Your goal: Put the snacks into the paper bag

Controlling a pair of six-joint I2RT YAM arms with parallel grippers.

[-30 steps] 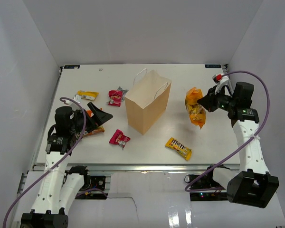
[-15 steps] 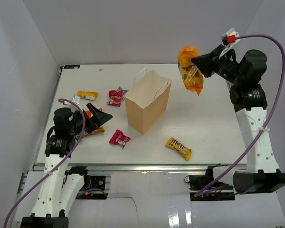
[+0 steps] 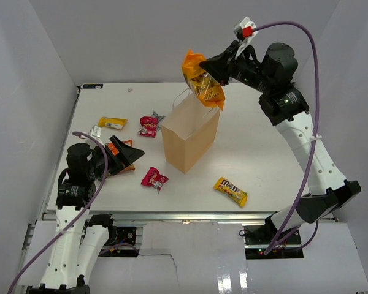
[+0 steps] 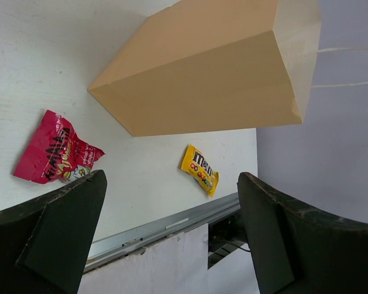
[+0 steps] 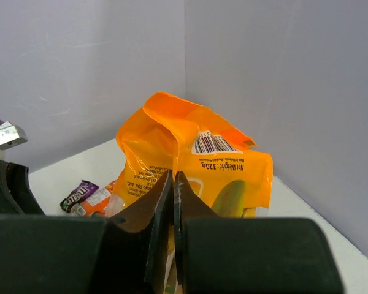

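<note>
My right gripper (image 3: 203, 68) is shut on the large crinkly orange bag (image 3: 201, 84) and holds it in the air above the open top of the tan paper bag (image 3: 189, 136). In the right wrist view the jaws pinch the back seam of the orange bag (image 5: 199, 165). My left gripper (image 3: 132, 152) is open and empty, well above the table left of the paper bag (image 4: 214, 79). A yellow M&M's pack (image 3: 230, 190) lies near the front edge, also in the left wrist view (image 4: 199, 169). A red wrapper (image 3: 154, 179) lies before the bag, also in the left wrist view (image 4: 55, 156).
More packets lie at the left: a yellow one (image 3: 112, 122), a red one (image 3: 149, 125) and an orange one (image 3: 115, 149) under my left arm. A purple packet (image 5: 78, 193) shows in the right wrist view. White walls enclose the table (image 3: 264, 159).
My right arm has lifted the orange bag from the table's right side and carried it left, up over the paper bag's mouth. The left arm has shifted only slightly.
</note>
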